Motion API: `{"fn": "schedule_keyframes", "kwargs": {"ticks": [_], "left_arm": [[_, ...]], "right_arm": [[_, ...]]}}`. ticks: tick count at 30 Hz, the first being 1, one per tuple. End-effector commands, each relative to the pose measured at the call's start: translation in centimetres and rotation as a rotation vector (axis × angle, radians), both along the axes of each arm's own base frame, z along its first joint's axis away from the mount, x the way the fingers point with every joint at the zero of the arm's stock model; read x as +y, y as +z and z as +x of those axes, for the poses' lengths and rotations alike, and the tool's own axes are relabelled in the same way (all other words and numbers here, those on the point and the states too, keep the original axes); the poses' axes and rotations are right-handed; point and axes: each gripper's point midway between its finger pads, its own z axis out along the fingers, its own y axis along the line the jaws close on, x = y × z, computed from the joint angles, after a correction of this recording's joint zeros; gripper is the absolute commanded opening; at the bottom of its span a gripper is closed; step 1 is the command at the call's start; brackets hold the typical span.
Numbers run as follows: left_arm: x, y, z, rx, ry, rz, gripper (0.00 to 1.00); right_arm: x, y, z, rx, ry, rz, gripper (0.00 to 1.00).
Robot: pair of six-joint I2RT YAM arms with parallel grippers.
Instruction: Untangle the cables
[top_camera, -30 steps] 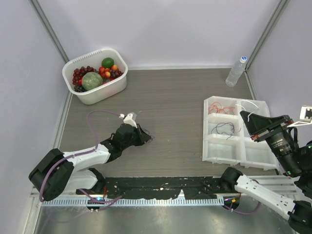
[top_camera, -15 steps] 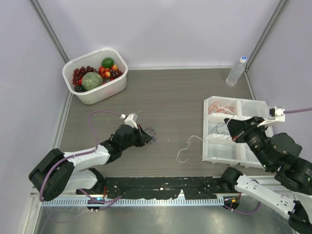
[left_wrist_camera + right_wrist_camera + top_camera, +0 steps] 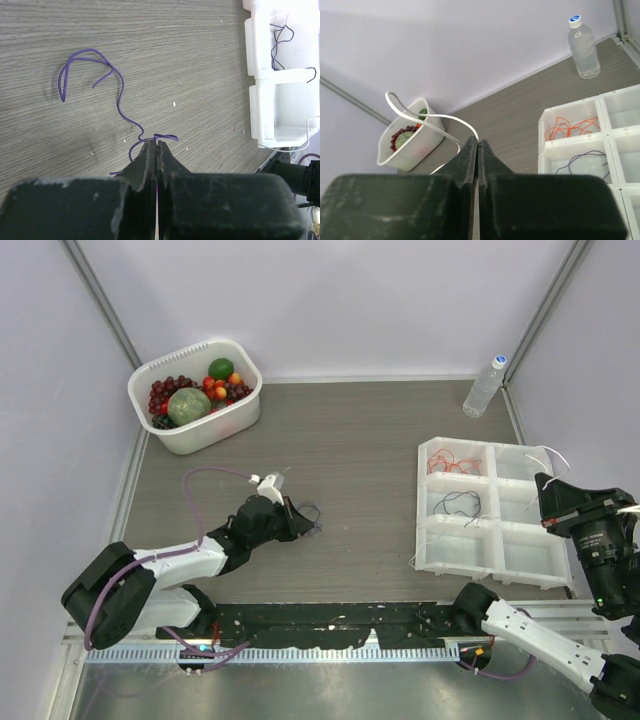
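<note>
Your left tool (image 3: 157, 145) was clamped on the purple cable (image 3: 119, 102), lying on the tabletop (image 3: 360, 450) with open room around. Your right tool (image 3: 478, 143) pinched the white cable (image 3: 427, 117), raised near the tray (image 3: 422, 495) at its right edge.

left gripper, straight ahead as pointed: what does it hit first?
The purple cable that the left gripper pinches, lying just ahead; then tabletop. White tray looks off-line, to the right.
</note>
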Motion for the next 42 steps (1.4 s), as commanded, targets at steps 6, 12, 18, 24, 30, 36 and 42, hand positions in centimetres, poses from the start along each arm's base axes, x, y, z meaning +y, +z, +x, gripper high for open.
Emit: {"fn": "schedule_keyframes", "kwargs": {"ticks": [6,12,18,24,30,36,42], "left_arm": [[-0.9,1.1,0.8,-0.033,-0.021,-0.039,0.00],[-0.8,0.8,1.1,-0.012,-0.019,-0.038,0.00],[-1.0,0.5,1.3,0.006,-0.029,-0.043,0.00],[-0.9,0.4,1.4,0.011,-0.024,-0.049,0.00],[-0.8,0.2,1.5,0.022,-0.026,-0.050,0.00],[-1.0,-0.2,1.6,0.041,-0.033,-0.052,0.00],[-1.3,-0.3,1.8,0.055,-0.041,-0.069,0.00]], "right_arm": [[-0.7,3.5,1.6,-0.019,-0.110,-0.086,0.01],[0.9,6.8,3.0,-0.063,-0.096,-0.134,0.01],[1.4,7.3,4.0,-0.053,-0.126,-0.206,0.01],[0.3,3.3,3.4,0.000,-0.154,-0.197,0.01],[-0.4,-4.5,2.2,0.133,-0.142,-0.187,0.01],[-2.3,-8.6,-0.7,0.209,-0.106,-0.101,0.01],[-0.1,-13.8,-1.5,0.353,-0.003,-0.106,0.01]]}}
